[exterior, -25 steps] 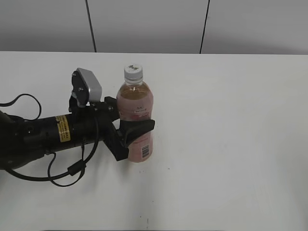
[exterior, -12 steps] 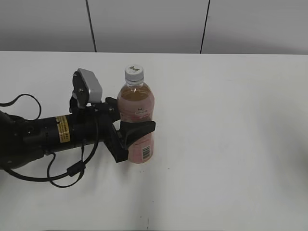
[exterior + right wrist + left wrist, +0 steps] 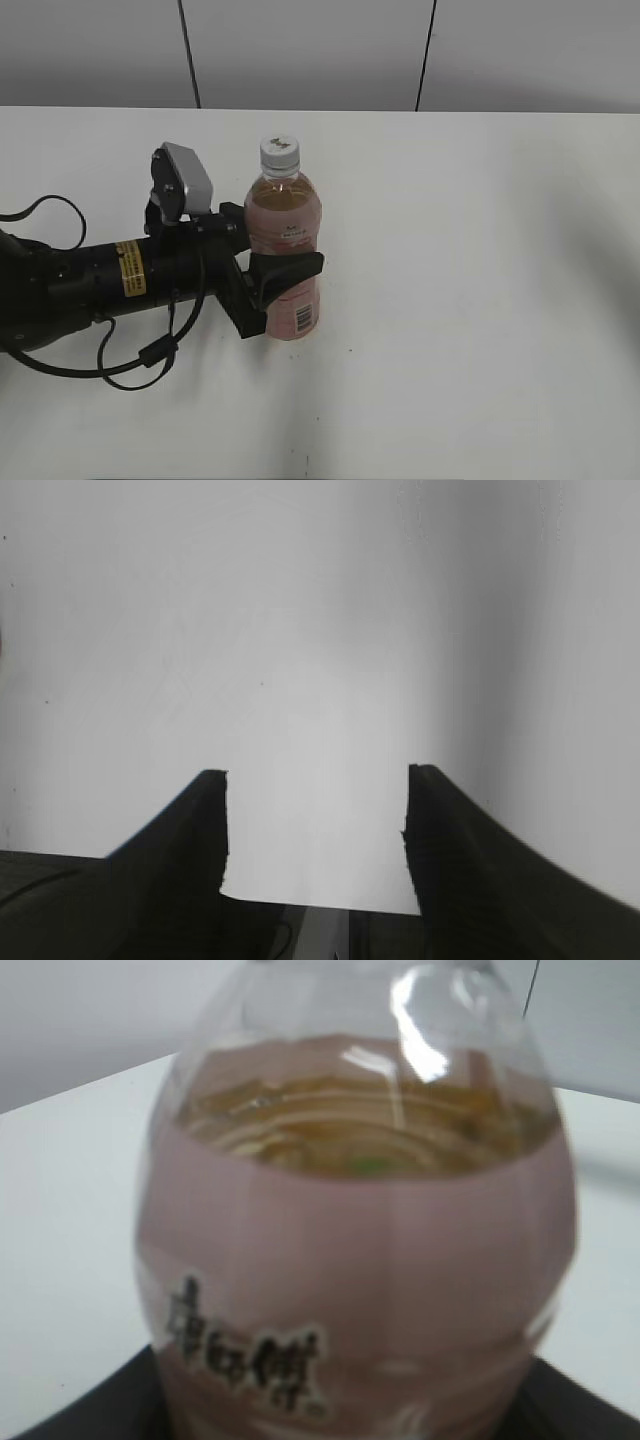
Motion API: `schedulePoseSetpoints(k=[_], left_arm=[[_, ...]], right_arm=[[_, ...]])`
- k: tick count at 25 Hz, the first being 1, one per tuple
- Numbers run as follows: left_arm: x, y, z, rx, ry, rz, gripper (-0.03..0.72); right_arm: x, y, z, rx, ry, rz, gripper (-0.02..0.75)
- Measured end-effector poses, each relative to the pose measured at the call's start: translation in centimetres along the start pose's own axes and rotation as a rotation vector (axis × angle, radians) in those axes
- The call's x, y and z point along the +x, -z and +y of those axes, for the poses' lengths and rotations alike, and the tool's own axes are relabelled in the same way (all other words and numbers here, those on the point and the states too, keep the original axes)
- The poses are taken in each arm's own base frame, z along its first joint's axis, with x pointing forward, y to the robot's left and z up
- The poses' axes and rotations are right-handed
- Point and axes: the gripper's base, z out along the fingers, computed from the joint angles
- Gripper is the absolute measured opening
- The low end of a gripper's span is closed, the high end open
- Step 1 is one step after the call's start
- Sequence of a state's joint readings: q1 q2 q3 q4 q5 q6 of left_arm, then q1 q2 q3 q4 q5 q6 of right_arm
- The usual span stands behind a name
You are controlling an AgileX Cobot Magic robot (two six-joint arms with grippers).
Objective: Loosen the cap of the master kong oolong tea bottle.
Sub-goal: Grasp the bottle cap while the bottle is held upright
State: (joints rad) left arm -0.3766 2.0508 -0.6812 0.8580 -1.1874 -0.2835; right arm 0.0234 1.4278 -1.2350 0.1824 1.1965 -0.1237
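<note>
The master kong oolong tea bottle stands upright on the white table, left of centre, with its pink label and a barcode low down. Its white ribbed cap with a small dark mark is on top. My left gripper comes in from the left and is shut on the bottle's middle, one finger in front and one behind. In the left wrist view the bottle fills the frame, with black characters on the label. My right gripper is open and empty over bare table; it is out of the exterior view.
The white table stretches to the right of the bottle. A grey panelled wall runs along the far edge. A black cable loops on the table under the left arm.
The bottle and my left gripper have stayed in place over the second. A soft shadow has moved over the right side of the table.
</note>
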Motion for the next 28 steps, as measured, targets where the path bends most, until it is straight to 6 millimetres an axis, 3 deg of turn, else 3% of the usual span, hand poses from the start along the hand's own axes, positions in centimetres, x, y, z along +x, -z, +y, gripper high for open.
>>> schedulePoseSetpoints(k=[3, 5, 7, 14, 17, 21, 28], left_arm=[[0.0, 0.0, 0.0, 0.000, 0.000, 0.000, 0.392], [0.0, 0.0, 0.0, 0.000, 0.000, 0.000, 0.392], [0.0, 0.0, 0.0, 0.000, 0.000, 0.000, 0.392], [0.0, 0.0, 0.0, 0.001, 0.000, 0.000, 0.392], [0.0, 0.0, 0.0, 0.002, -0.001, 0.001, 0.392], [0.0, 0.0, 0.0, 0.002, -0.001, 0.001, 0.392], [0.0, 0.0, 0.0, 0.002, -0.001, 0.001, 0.392]], right_arm=[[-1.6, 0.3, 1.1, -0.007, 0.025, -0.021, 0.428], [-2.3, 0.3, 3.0, -0.026, 0.065, -0.025, 0.428], [-2.8, 0.2, 5.6, -0.051, 0.127, -0.024, 0.428], [-3.1, -0.6, 17.4, -0.171, 0.388, -0.016, 0.428], [-3.1, -1.7, 21.0, -0.201, 0.448, 0.000, 0.428], [-3.4, -3.3, 23.8, -0.212, 0.474, 0.019, 0.428], [-4.3, -5.0, 25.5, -0.205, 0.454, 0.030, 0.428]])
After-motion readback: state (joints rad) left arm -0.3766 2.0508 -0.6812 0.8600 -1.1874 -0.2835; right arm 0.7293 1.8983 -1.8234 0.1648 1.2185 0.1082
